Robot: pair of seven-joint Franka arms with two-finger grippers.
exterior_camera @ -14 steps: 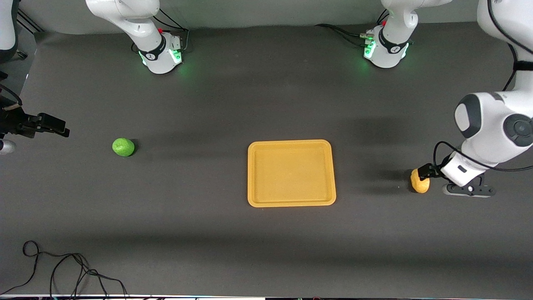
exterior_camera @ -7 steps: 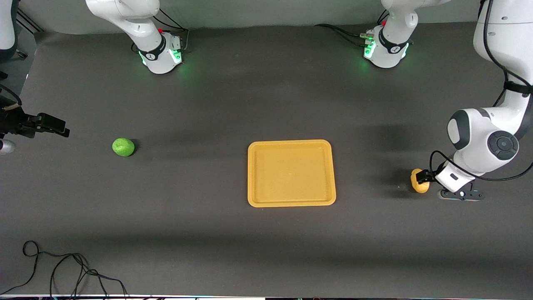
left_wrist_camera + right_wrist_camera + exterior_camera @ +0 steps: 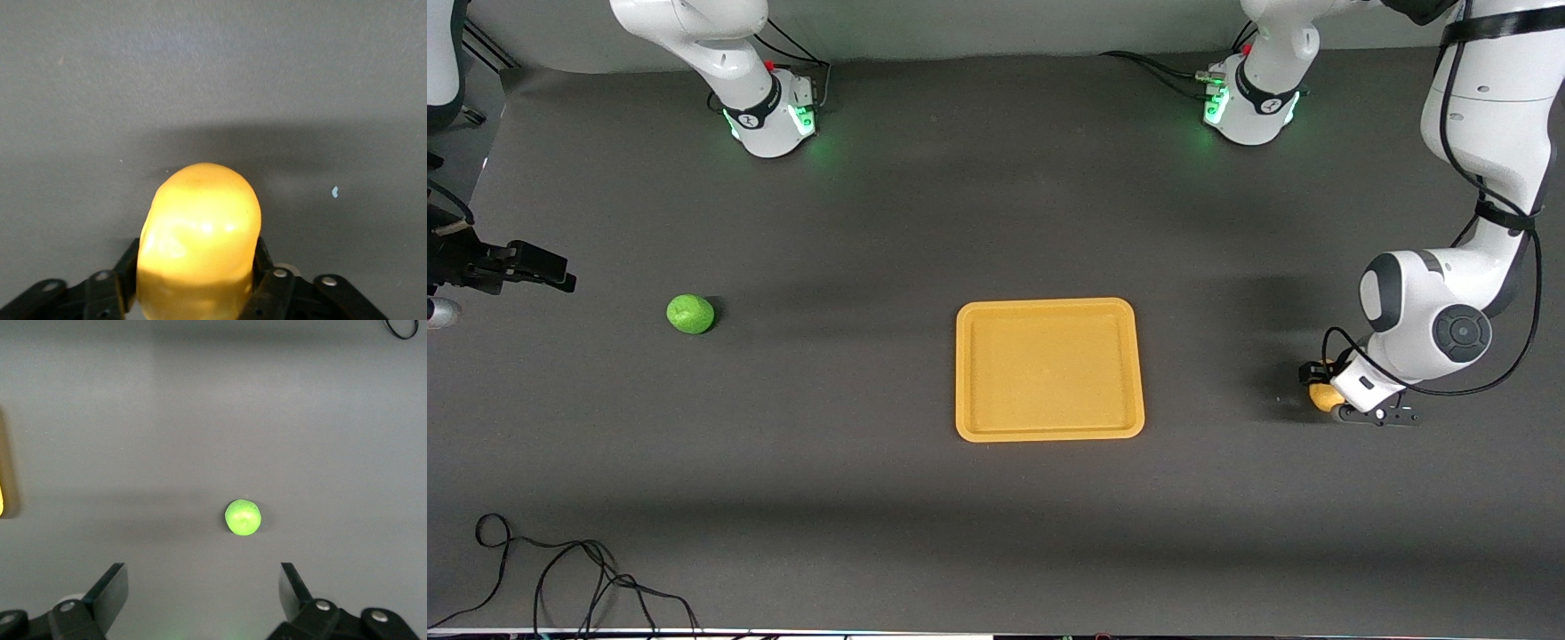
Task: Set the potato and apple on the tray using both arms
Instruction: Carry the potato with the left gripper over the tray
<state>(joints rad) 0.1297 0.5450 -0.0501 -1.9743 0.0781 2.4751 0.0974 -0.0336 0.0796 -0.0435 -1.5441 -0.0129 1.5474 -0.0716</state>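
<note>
Table point(image 3: 871, 498): dark grey mat, both arm bases along its robot edge.

Tray point(image 3: 1049, 431): yellow-orange, flat on the mat between the two grippers, bare inside. Well apart from either one.

Right gripper point(image 3: 202, 590): held high at the right arm's end of the table, fingers spread wide, holding nothing. This arm waits. Apple point(image 3: 690, 314) lies on the mat below and a little ahead of those fingers, well clear of them, and well apart from the tray.

Left gripper point(image 3: 197, 283): down at the mat at the left arm's end, fingers closed on the potato point(image 3: 199, 243). Potato sits between the pads, its rounded end sticking out past the fingertips; in the front view it is mostly hidden under the wrist. It looks to be resting on the mat.

Step in hand, as judged: potato grasp made, lift not yet begun. Next move calls for a straight lift, then a carry toward the tray and a low release inside the rim. Apple remains untouched.
</note>
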